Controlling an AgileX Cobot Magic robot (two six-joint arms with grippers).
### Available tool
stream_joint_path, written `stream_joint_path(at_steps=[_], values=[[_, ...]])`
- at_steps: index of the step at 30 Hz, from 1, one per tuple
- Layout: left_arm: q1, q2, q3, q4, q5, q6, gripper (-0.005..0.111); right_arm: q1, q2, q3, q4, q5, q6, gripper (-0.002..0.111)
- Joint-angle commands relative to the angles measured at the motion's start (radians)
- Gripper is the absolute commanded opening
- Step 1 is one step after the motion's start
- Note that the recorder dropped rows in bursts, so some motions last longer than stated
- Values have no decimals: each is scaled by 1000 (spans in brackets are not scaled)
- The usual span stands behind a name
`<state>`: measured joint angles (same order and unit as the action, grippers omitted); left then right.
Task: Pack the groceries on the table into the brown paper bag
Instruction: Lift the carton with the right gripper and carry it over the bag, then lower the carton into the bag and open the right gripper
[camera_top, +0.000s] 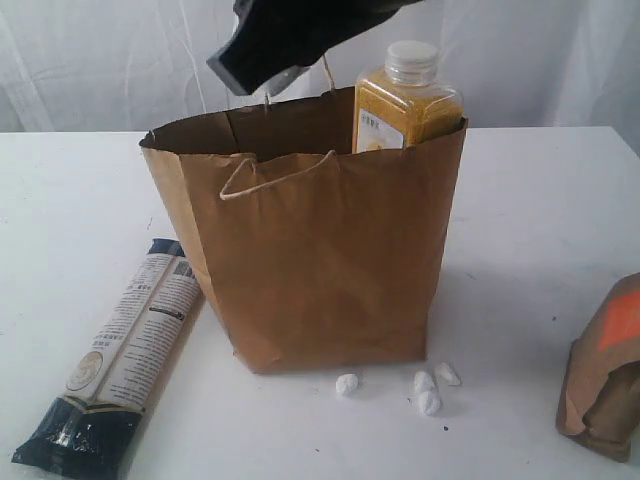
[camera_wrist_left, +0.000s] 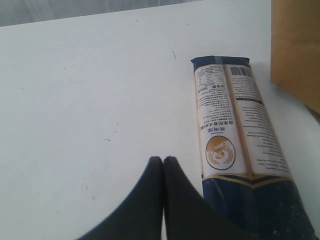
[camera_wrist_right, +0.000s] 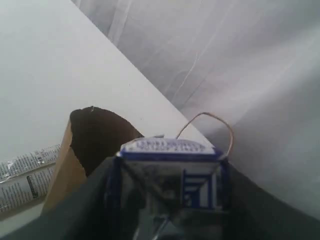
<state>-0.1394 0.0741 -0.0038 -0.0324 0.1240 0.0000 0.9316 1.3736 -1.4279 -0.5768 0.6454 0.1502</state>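
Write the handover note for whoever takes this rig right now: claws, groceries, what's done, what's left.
Left claw: shut, empty, over the table beside the long navy-cream packet.
Right claw: shut on the small blue-white carton, above the open brown paper bag.
Done: yellow-grain bottle stands in the bag, its top sticking out.
Left: carton not yet in. The packet lies on the table left of the bag, and the brown pouch with orange label lies to its right. The rest of the bag's inside is hidden.

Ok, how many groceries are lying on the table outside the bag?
2: the navy-cream packet left of the paper bag, the orange-labelled brown pouch at its right. Others may sit off-frame.
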Motion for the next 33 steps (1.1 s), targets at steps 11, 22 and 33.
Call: stream_joint_path(at_steps=[11, 22, 33], values=[[2, -5, 4, -8, 2, 0, 0, -92, 247, -221, 110, 140, 7, 0], [2, -5, 4, -8, 2, 0, 0, -115, 324, -228, 182, 184, 4, 0], [2, -5, 4, -8, 2, 0, 0, -117, 328, -226, 220, 219, 4, 20]])
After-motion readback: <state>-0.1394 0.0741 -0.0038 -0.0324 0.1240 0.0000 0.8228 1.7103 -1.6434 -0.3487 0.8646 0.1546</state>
